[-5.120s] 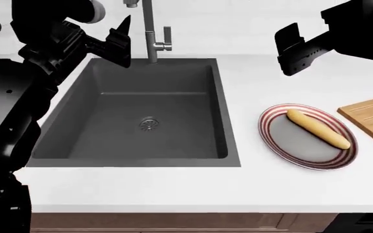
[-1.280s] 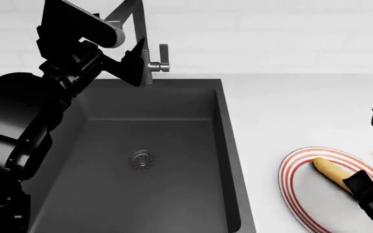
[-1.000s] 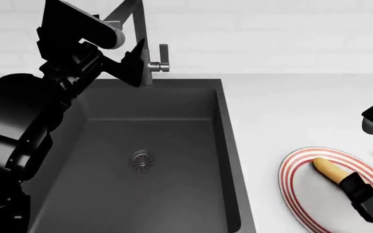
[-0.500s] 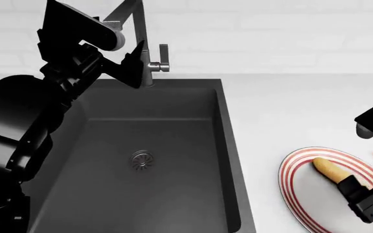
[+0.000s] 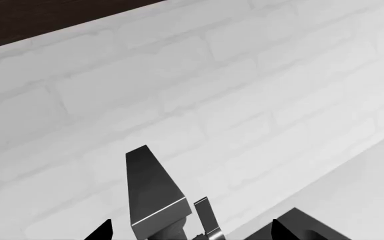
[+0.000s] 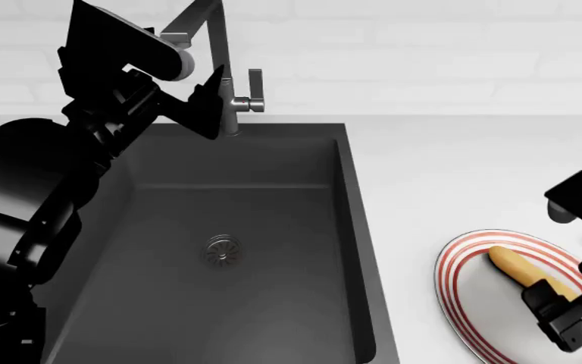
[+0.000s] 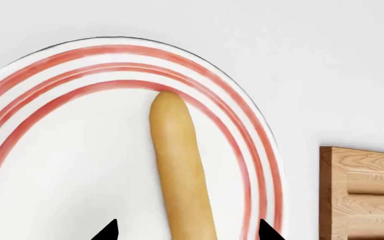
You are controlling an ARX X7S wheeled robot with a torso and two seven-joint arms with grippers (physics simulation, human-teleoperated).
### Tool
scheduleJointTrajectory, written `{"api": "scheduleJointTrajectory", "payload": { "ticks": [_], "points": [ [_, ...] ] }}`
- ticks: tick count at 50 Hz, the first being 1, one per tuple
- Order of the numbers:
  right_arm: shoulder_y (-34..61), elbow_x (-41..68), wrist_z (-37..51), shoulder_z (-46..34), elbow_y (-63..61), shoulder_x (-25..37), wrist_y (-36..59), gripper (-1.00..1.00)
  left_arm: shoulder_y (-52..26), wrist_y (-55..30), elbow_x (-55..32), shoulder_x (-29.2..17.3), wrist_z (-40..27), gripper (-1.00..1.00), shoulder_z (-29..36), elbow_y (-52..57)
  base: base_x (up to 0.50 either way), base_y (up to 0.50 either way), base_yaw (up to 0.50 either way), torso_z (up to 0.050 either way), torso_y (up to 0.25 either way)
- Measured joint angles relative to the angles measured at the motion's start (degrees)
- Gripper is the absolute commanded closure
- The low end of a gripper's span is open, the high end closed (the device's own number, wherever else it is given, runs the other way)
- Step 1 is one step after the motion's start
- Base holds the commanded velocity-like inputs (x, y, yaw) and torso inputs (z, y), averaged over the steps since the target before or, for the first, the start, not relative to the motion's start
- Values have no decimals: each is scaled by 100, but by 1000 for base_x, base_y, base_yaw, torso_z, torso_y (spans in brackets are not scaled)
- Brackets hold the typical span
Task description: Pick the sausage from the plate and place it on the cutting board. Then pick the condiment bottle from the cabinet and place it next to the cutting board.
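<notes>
Right end effector (image 6: 574,311) hangs low over the round plate with the grey-white centre and red-and-white striped rim (image 6: 463,288), at the right edge of the head view. Its two black fingertips (image 7: 105,231) show in the right wrist view set well apart, one on each side of the smooth pale yellow-tan sausage with rounded ends (image 7: 182,170), so it stands open and grips nothing. The sausage lies flat on the plate, one rounded end close to the inner red stripe of the rim. In the head view the black body of the end effector covers part of the sausage's near half.

Just beside the plate, on the white worktop (image 6: 453,167), a corner of the rectangular light-brown wooden cutting board (image 7: 365,192) shows in the right wrist view, with its groove near the edge; plate and board lie close but do not touch.

Left end effector (image 6: 205,102) is raised above the back left corner of the dark grey sink basin (image 6: 230,227), near the grey metal tap (image 6: 233,83) with its side lever. Its two black fingertips (image 5: 105,230) appear wide apart in the left wrist view, with nothing between them, facing the white brick wall (image 5: 178,90). A round drain (image 6: 220,249) sits in the middle of the basin floor.
</notes>
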Motion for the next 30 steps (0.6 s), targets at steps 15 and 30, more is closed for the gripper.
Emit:
{"api": "scheduleJointTrajectory", "payload": {
  "ticks": [15, 30],
  "points": [
    [-146, -16, -15, -86, 6, 75, -182, -100, 10, 9, -4, -12, -18, -100, 26, -7, 0, 0, 0, 0, 0],
    [-271, -122, -76, -135, 34, 135, -360, -100, 6, 15, -6, -18, -35, -100, 62, -15, 0, 0, 0, 0, 0]
  ]
}}
